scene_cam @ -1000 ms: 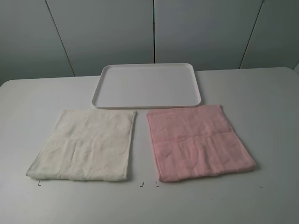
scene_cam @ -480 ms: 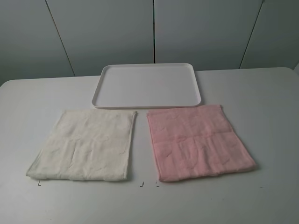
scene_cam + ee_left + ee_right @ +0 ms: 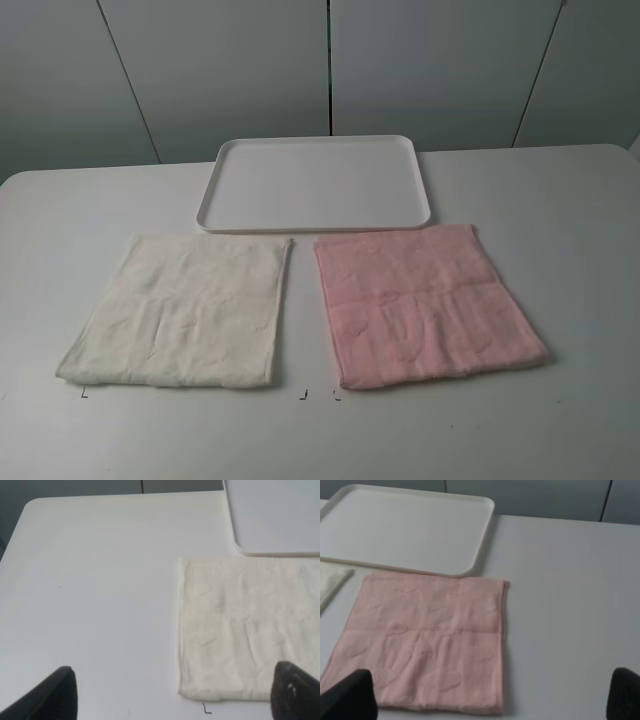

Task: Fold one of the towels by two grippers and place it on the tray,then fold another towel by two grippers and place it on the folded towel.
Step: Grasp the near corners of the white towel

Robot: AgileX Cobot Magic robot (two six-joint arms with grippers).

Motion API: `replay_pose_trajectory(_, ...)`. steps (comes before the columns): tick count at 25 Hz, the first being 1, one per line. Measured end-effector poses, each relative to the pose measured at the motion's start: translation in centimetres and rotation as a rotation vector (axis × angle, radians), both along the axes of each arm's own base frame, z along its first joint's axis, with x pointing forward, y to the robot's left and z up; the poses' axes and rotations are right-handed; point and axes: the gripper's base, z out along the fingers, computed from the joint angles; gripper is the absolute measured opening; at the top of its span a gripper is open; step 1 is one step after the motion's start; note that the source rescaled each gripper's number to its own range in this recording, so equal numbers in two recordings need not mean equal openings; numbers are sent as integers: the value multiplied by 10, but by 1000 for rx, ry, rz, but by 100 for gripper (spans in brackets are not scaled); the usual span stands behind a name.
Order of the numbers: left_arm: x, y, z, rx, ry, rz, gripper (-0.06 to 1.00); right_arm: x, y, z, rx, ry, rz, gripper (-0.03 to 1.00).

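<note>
Two towels lie flat on the white table point(image 3: 560, 200), just in front of the white tray point(image 3: 315, 228): the cream towel point(image 3: 185, 310) on the left, the pink towel point(image 3: 425, 305) beside it, not touching. Both look light, soft and limp, so pinching the near corners seems best. The left gripper point(image 3: 175, 695) and right gripper point(image 3: 487, 700) hang spread wide, holding nothing.

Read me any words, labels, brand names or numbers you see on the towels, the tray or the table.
None: there is no readable text anywhere.
The cream towel, the pink towel and the tray are blank.
The table carries only small dark corner marks by the towels' near edge, not letters.
</note>
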Motion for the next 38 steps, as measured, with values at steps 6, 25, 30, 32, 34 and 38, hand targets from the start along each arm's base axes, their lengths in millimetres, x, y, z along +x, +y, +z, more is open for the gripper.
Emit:
replay_pose_trajectory(6,0,0,0,5,0,-5,99,-1,4,1,50,6,22,100)
replay_pose_trajectory(25,91,-4,64,278,337,-240,99,85,30,49,74,122,251,100)
replay_pose_trajectory(30,162,-6,54,402,556,-436,99,125,39,47,27,148,369,100)
replay_pose_trajectory(32,191,-7,37,426,660,-518,99,141,43,42,-14,189,421,100)
replay_pose_trajectory(34,211,-8,18,470,741,-621,99,154,50,37,-49,224,482,100)
replay_pose_trajectory(38,240,-14,-20,600,850,-892,99,176,72,28,-125,267,597,100)
